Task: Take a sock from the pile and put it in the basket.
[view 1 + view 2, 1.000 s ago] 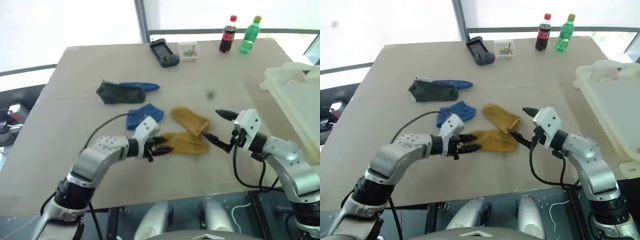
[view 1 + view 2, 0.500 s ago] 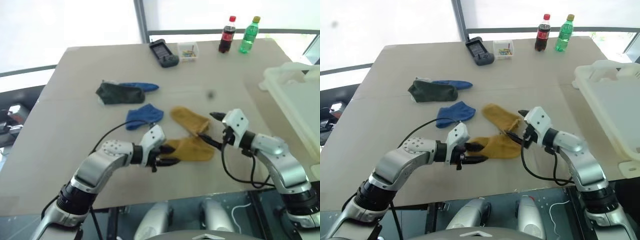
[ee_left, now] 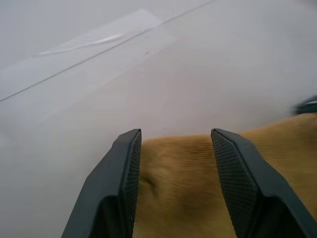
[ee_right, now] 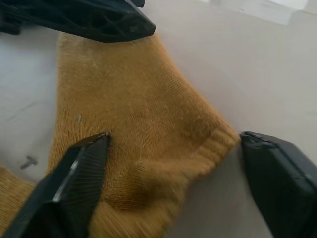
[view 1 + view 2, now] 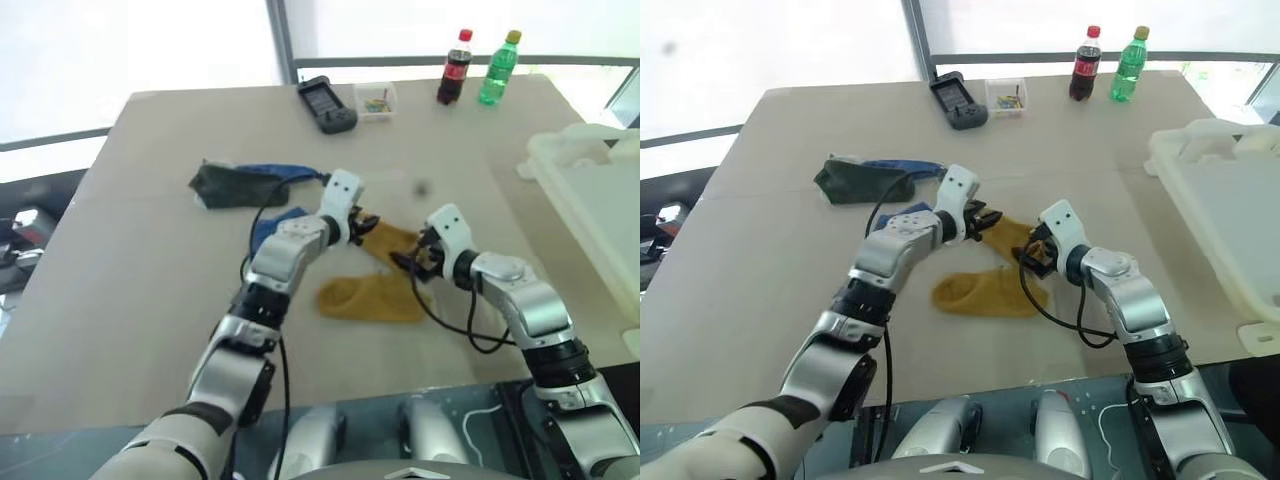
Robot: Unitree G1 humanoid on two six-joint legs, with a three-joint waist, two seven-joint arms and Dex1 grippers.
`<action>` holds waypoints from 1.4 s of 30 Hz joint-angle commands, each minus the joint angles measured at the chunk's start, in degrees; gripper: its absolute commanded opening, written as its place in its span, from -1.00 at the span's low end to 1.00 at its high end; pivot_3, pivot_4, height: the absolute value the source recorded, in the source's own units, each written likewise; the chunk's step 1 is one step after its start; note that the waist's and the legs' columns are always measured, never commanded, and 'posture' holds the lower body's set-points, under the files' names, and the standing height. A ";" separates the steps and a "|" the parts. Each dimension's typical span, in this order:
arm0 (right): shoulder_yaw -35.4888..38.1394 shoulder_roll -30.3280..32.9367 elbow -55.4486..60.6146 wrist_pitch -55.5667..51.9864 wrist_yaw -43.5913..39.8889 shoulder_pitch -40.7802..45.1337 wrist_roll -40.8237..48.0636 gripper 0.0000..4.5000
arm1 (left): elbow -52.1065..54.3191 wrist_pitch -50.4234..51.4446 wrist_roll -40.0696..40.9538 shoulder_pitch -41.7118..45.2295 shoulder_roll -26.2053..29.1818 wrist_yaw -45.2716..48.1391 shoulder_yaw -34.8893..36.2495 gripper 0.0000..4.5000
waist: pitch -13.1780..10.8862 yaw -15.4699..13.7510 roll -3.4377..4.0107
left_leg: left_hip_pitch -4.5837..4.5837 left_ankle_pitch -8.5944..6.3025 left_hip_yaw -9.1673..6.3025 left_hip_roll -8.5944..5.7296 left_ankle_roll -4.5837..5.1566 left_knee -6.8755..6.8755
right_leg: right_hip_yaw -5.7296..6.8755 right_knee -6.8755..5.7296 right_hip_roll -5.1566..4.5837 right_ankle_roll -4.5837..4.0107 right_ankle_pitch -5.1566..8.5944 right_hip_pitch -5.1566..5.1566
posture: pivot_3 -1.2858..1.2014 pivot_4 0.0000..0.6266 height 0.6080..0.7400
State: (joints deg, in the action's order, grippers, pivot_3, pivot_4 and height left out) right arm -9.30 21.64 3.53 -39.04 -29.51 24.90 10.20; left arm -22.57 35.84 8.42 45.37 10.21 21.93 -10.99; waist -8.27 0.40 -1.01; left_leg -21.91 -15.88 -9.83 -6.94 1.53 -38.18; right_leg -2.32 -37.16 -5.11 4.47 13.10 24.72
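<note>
At frame centre, both grippers straddle a mustard sock [image 5: 388,240], the left gripper [image 5: 362,224] half-open, the right gripper [image 5: 412,262] wide, neither gripping; basket [image 5: 600,205] far right; close squarely on fabric before lifting.

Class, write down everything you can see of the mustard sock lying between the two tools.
The mustard sock is ribbed knit, soft-looking, lying flat and slightly rumpled on the tan table, with a raised heel bump. The left tool straddles one end, open; the right tool brackets the other end, open, one finger on the fabric. A second mustard sock lies beside it.
</note>
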 commanded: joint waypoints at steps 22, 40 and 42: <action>7.65 11.70 29.58 -14.13 -12.24 -7.44 19.11 -1.00 | 42.62 38.40 23.60 -9.15 14.82 12.71 16.72 -0.99 | 0.18 1.51 -0.02 | -0.13 -0.01 -0.07 0.09 0.01 0.01 | -0.02 -0.04 0.09 0.03 -0.01 0.16 | 0.03 -0.52 1.00; -6.53 14.48 21.91 -2.47 -7.62 -11.91 4.88 -0.69 | 53.07 27.21 22.04 -30.89 21.16 8.24 9.91 -1.00 | 0.18 -1.01 -0.03 | 0.18 -0.01 0.02 0.06 0.01 0.01 | -0.05 -0.02 0.13 0.02 -0.01 -0.16 | 0.03 -0.52 1.00; -5.45 14.60 21.80 -2.22 -7.85 -11.56 5.09 -0.34 | 53.15 23.60 21.16 -31.35 20.01 7.61 10.29 -0.66 | 0.18 -1.17 -0.03 | 0.18 -0.01 0.01 0.07 0.01 0.00 | -0.05 -0.01 0.12 0.02 -0.01 -0.17 | 0.03 -0.52 1.00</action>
State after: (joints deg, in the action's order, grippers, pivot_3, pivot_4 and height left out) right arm -16.85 35.54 25.19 -42.03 -37.18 12.89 15.76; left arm 29.31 63.44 30.52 14.28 30.59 30.12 -2.12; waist -8.09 -0.77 -1.04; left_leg -21.74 -15.89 -9.82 -6.87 1.53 -38.18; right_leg -2.37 -37.17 -4.99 4.49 13.09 24.55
